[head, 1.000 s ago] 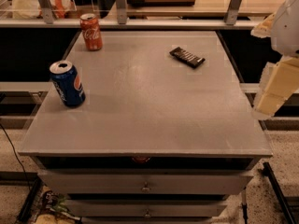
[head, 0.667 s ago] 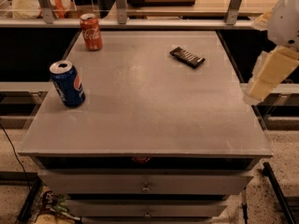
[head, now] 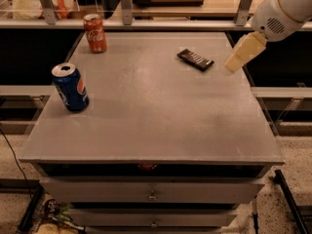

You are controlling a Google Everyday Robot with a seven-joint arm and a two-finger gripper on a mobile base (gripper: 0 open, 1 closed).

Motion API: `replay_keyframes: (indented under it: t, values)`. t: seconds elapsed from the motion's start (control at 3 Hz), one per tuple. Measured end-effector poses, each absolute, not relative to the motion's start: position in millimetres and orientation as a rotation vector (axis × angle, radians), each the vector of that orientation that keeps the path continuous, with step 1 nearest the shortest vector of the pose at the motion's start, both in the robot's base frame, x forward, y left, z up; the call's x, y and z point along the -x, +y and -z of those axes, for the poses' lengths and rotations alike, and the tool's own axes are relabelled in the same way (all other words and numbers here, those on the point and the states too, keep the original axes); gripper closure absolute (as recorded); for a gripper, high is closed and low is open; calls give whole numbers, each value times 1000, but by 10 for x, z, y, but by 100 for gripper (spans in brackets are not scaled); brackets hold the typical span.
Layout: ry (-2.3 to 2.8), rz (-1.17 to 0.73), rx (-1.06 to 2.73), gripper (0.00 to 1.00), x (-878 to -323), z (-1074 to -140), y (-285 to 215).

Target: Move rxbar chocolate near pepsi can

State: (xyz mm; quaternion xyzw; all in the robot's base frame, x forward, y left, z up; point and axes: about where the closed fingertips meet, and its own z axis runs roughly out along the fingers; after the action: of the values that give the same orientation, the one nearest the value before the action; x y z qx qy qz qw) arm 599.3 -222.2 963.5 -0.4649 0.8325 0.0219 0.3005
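The rxbar chocolate (head: 195, 60) is a thin black bar with pale lettering, lying flat at the far right of the grey table top (head: 156, 111). The pepsi can (head: 71, 87) is blue with the round logo and a silver top, standing upright near the table's left edge. My gripper (head: 231, 66) is cream-coloured and hangs from the white arm (head: 282, 11) at the upper right. It is above the table's right edge, just right of the bar and apart from it, holding nothing I can see.
A red Coca-Cola can (head: 94, 33) stands upright at the far left corner. A railing with metal posts (head: 126, 4) runs behind the table. Drawers (head: 152, 191) sit below the front edge.
My gripper and arm have moved down and to the left, from beyond the table's right side to a spot close to the bar. The bar and both cans have not moved.
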Motion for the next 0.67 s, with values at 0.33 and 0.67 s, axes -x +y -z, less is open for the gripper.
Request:
replay_keyframes:
  t: [0.33, 0.67]
  values:
    - [2208, -57, 1237, 0, -5987, -9640, -2218]
    - [2207, -138, 1176, 0, -6275, -9437, -2091]
